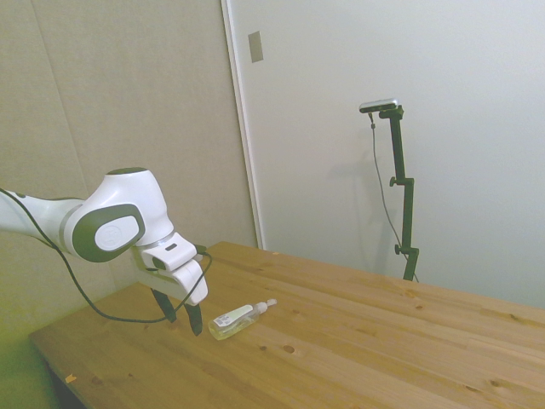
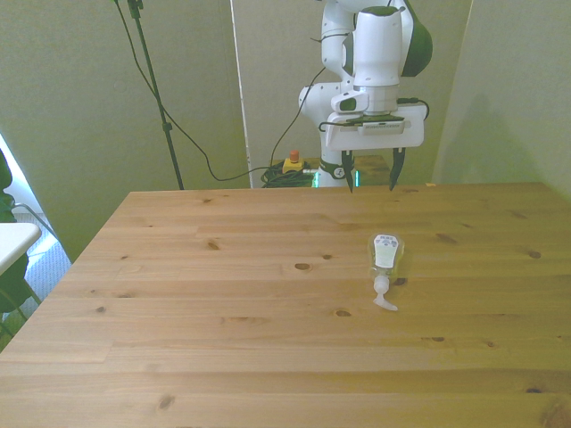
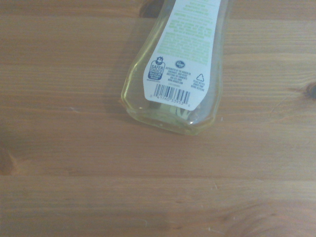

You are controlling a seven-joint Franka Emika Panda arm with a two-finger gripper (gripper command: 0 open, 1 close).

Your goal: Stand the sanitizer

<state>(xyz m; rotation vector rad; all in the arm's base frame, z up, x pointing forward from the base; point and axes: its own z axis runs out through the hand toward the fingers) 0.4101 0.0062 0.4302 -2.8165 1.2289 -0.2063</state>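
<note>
The wooden table [image 2: 223,303] carries the sanitizer [image 2: 385,259] lying flat on its side toward the front view's right — a clear bottle of yellowish liquid, white pump [image 2: 384,296] pointing away from the arm, white label [image 3: 183,54] with a barcode facing up. The gripper [image 2: 370,180] hangs above and behind the bottle's base, fingers spread wide, holding nothing.

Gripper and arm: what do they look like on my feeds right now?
The arm has glossy white rounded shells with dark grey joint caps. A black cable loops loosely from it down past the wrist. The gripper is a flat white block with a dark slot along its face, ending in two slim black fingers.
</note>
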